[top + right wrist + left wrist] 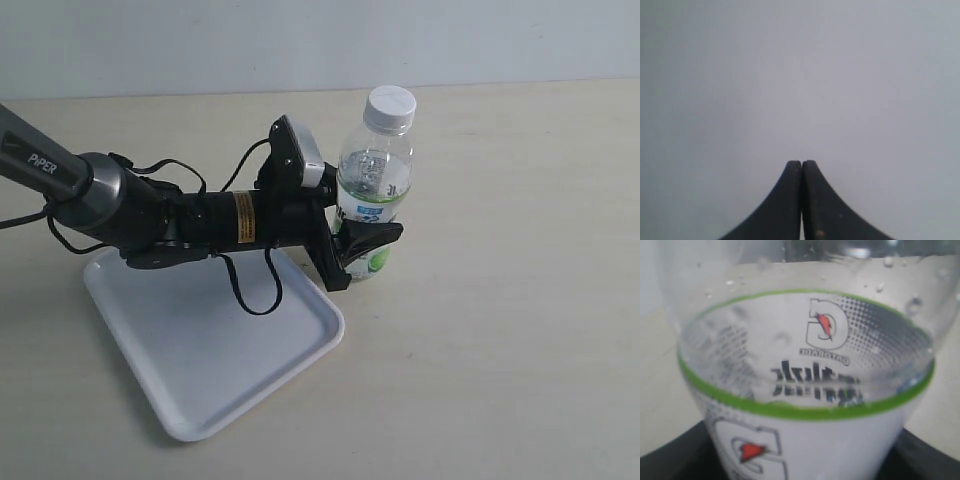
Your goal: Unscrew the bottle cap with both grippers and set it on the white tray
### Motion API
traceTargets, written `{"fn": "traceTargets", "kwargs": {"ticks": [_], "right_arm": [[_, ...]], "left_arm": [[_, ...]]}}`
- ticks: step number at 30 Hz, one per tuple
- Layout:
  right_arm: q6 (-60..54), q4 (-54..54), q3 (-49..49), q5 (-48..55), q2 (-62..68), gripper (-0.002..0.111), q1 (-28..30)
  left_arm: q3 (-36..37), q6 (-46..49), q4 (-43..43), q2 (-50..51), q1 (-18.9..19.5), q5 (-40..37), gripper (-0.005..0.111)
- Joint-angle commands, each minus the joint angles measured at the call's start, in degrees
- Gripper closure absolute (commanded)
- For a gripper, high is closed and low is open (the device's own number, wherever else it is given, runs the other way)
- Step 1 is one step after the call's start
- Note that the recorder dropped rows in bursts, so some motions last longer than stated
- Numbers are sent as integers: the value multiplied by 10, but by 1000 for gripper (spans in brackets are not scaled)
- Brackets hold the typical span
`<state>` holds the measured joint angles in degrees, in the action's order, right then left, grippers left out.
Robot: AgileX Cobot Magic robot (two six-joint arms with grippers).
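The clear bottle point(374, 185) stands upright on the table just past the tray's far right corner. Its white ribbed cap point(390, 107) sits on the neck. My left gripper point(362, 243) reaches in from the left and is shut on the bottle's labelled lower body. In the left wrist view the bottle point(805, 390) fills the picture, with black fingers point(670, 460) at both lower corners. My right gripper point(801, 164) is shut with nothing between its fingers and faces a plain grey surface; the exterior view does not show it. The white tray point(200, 350) lies at the front left.
The left arm point(110, 200) and its cables hang over the tray's far edge. Bare beige table point(500, 330) lies to the right of the bottle and in front of it. A pale wall point(200, 40) closes off the back.
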<state>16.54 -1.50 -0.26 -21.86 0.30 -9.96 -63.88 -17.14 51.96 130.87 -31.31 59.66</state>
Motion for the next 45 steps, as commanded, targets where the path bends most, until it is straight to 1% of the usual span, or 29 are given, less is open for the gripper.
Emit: {"fn": "traceTargets", "kwargs": {"ticks": [1, 2, 5, 6, 7, 8, 9, 10, 11, 12, 13, 14, 15, 16, 17, 19, 20, 21, 24, 26, 28, 30, 31, 32, 33, 37, 41, 45], "right_arm": [[-18, -172, -38, -41, 1, 108, -1], [-68, -211, -62, -30, 15, 108, -1], [-298, -353, -178, 55, 113, 108, -1], [-438, -435, -261, 128, 206, 108, -1], [-486, -469, -307, 169, 256, 108, -1], [-521, -505, -399, 255, 349, 108, -1], [-522, -500, -444, 296, 398, 108, -1], [-520, -468, -520, 367, 484, 108, -1], [-502, -441, -559, 400, 528, 108, -1], [-424, -347, -628, 458, 608, 108, -1], [-330, -217, -683, 509, 672, 108, -1], [-261, -124, -710, 555, 709, 108, -1], [-185, -16, -750, 628, 754, 108, -1], [-151, 46, -768, 666, 783, 108, -1], [-137, 98, -786, 726, 815, 108, -1], [-142, 94, -811, 805, 860, 108, -1], [-161, 67, -822, 831, 873, 108, -1], [-216, 6, -839, 855, 887, 108, -1], [-301, -116, -859, 878, 903, 105, -1], [-321, -175, -874, 897, 910, 97, -1], [-321, -200, -889, 917, 915, 87, -1], [-316, -206, -901, 918, 922, 70, -1], [-314, -206, -907, 918, 927, 51, -1], [-314, -207, -908, 918, 931, 42, -1], [-314, -209, -908, 918, 937, 36, -1], [-314, -209, -909, 918, 951, 40, -1], [-314, -208, -922, 918, 958, 41, -2], [-300, -162, -942, 918, 958, 41, -27]], "left_arm": [[-2, 4, 3, -6, -1, -9, 106], [-2, 4, 3, -6, -1, -9, 106], [-2, 4, 3, -6, -1, -9, 106], [-2, 4, 3, -6, -1, -9, 106], [-2, 4, 3, -6, -1, -9, 106], [-2, 4, 3, -6, -1, -9, 106], [-2, 4, 3, -6, -1, -9, 106], [-2, 4, 3, -6, -1, -9, 106], [-2, 4, 3, -6, -1, -9, 106], [-2, 4, 3, -6, -1, -9, 106], [-2, 4, 3, -6, -1, -9, 106], [-2, 4, 3, -6, -1, -9, 106], [-2, 9, 3, -6, -1, -9, 106], [-2, 11, 3, -6, -1, -9, 106], [-2, 18, 3, -6, -1, -10, 106], [-2, 19, 4, -6, -1, -23, 106], [-2, 19, 5, -6, -1, -29, 106], [-2, 19, 5, -6, -1, -41, 106], [-2, 19, 7, -6, -1, -44, 106], [-2, 21, 16, -6, -1, -44, 106], [-2, 21, 18, -6, -1, -44, 106], [-2, 21, 18, -6, -1, -44, 106], [-2, 21, 19, -6, -1, -44, 106], [-2, 21, 20, -6, -1, -44, 106], [-2, 21, 28, -6, -1, -44, 106], [-2, 19, 32, -6, -1, -45, 106], [-2, -9, 41, -11, -1, -51, 106], [-2, -10, 42, -12, -1, -65, 106]]}}
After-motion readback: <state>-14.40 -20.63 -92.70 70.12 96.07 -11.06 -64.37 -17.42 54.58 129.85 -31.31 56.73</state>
